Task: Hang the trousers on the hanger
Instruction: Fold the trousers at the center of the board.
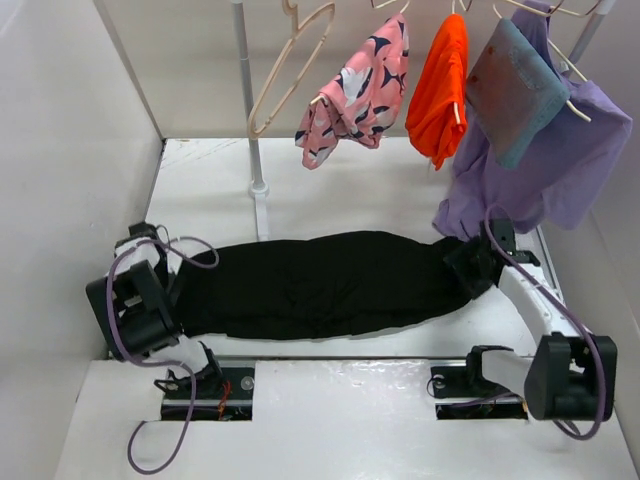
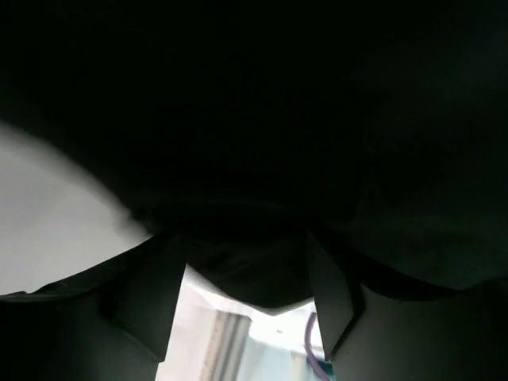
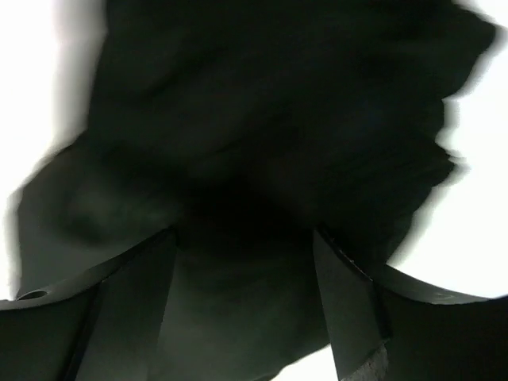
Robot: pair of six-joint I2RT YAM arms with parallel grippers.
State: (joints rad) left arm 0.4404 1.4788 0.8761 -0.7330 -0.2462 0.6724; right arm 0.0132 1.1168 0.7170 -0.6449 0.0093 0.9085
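Trousers [image 1: 320, 285]: black, flat, lengthwise across white table [image 1: 330, 200], near front.
Hanger [image 1: 290, 70]: pale wood, bare, hangs by pole [image 1: 247, 100], well apart.
L gripper [image 2: 242, 238] at left end, R gripper [image 3: 244, 234] at right end. Both jaws spread, cloth btwn.

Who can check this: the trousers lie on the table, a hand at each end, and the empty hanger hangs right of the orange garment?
Only the hanger is wrong: the top view shows the empty hanger left of the pink garment, not right of the orange garment. The rest holds.
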